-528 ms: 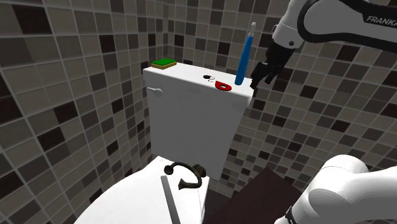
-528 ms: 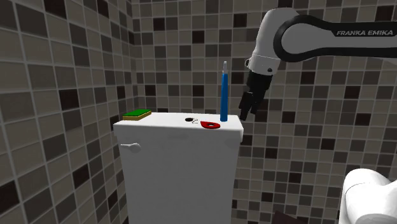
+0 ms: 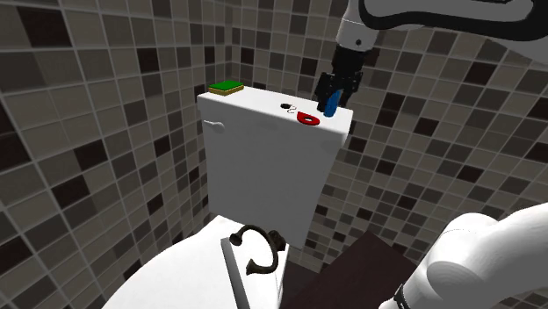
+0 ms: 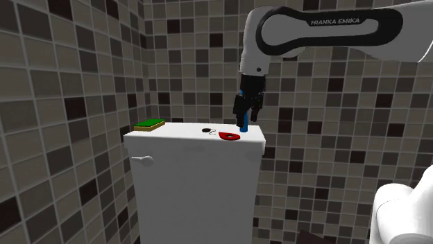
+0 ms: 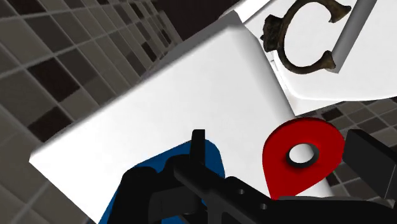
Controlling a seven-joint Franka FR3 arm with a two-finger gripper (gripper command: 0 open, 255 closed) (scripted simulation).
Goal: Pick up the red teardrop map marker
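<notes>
Red teardrop map marker (image 5: 305, 132): flat, with a round hole. It lies on the lid of the white toilet tank (image 3: 255, 110), close to the lid's front edge and toward the end at the second exterior view's right.

All-black two-finger gripper (image 4: 243, 122): it hangs above that same end of the lid, pointing down. In the wrist view its fingers (image 5: 372, 159) stand well apart with nothing clasped, and I see the marker on the lid between them.

Blue upright stick (image 3: 331, 107): it stands just behind the marker, toward the lid's back edge and hard by one finger. I cannot tell whether they touch.

Others on the lid: a green pad (image 3: 227, 87) sits at the far end's back corner. A small black item (image 4: 207, 130) lies just beside the marker, on the side toward the pad.

Step in hand: by my reading, lining up over the marker before the descent.

How I would run it: keep the jaws wide and nudge the hand toward the front edge, away from the blue stick, until the marker sits centred between the fingers. Then come straight down until the tips nearly meet the lid, since so thin a piece gives little to grip. Close slowly across its narrower width and lift straight up.

Risks: I could tip the stick, scrape the marker toward the front edge and off, or pinch only its rim so that it slips.
</notes>
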